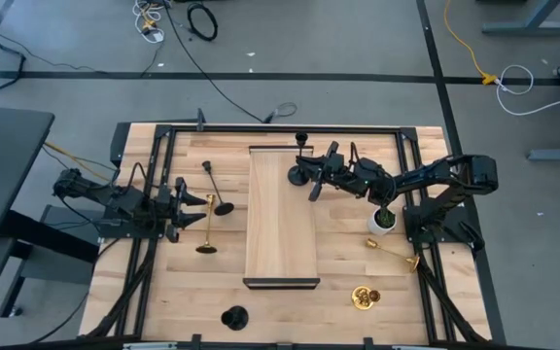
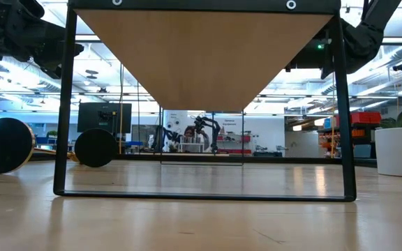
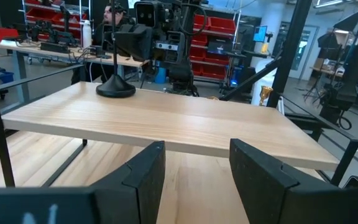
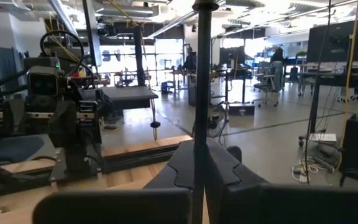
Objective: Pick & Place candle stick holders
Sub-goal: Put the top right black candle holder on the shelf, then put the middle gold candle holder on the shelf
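Note:
A black candle stick holder point(image 3: 115, 88) stands upright with its round base on the far right part of the raised wooden shelf point(image 1: 280, 233). My right gripper point(image 1: 311, 183) is shut on its stem. My left gripper point(image 3: 194, 180) waits open at the shelf's left side, level, with nothing between its fingers. Another black holder point(image 1: 215, 190) and a gold one point(image 1: 207, 231) lie on the table beside it. A black holder point(image 1: 233, 317) sits near the front edge. One gold holder lies at the right and another stands upright there. My right gripper pinches the black holder's thin stem point(image 4: 199, 134) between its two fingers. The fingers come in level from the table's right and lie across the stem. The stem stands upright, and the base point(image 1: 299, 176) appears to rest on the shelf top.
A white pot with a green plant point(image 1: 382, 220) stands under my right arm, right of the shelf. A black metal frame point(image 1: 163, 131) runs around the table. The shelf stands on thin black legs point(image 2: 65, 104). People and benches show in the room beyond.

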### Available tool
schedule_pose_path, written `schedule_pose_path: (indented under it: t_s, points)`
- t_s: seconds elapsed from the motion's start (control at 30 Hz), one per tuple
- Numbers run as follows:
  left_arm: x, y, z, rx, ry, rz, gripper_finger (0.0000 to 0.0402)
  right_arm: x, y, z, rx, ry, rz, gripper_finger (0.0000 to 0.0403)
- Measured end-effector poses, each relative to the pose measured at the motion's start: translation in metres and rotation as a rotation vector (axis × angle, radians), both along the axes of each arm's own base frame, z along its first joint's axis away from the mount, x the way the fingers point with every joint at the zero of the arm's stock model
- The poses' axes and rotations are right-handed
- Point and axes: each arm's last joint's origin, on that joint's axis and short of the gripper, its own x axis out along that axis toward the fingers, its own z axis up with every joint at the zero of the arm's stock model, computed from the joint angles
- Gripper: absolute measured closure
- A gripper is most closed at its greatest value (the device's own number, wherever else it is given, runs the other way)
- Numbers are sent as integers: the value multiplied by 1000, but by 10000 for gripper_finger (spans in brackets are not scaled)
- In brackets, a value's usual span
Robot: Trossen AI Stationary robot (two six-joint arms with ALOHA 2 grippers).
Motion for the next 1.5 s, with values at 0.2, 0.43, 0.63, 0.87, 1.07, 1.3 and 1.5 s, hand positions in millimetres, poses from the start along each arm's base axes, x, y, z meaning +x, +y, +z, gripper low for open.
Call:
schedule_pose_path:
  t_s: [0.2,0.43,0.63,0.87,1.07,1.3,1.5]
  points:
    - [0,0,0,0,0,0,220,0,0,0,3,1,0,390]
    - [0,0,0,-1,0,0,220,0,0,-1,15,1,2,361]
    - [0,0,0,-1,-1,0,220,0,0,-1,19,3,3,346]
    - [0,0,0,-1,0,0,220,0,0,-1,19,8,3,336]
    - [0,0,0,-1,-1,0,220,0,0,-1,19,8,3,311]
    - [0,0,0,-1,-1,0,220,0,1,-1,19,8,4,252]
    - [0,0,0,-1,-1,0,220,0,1,-1,18,8,6,198]
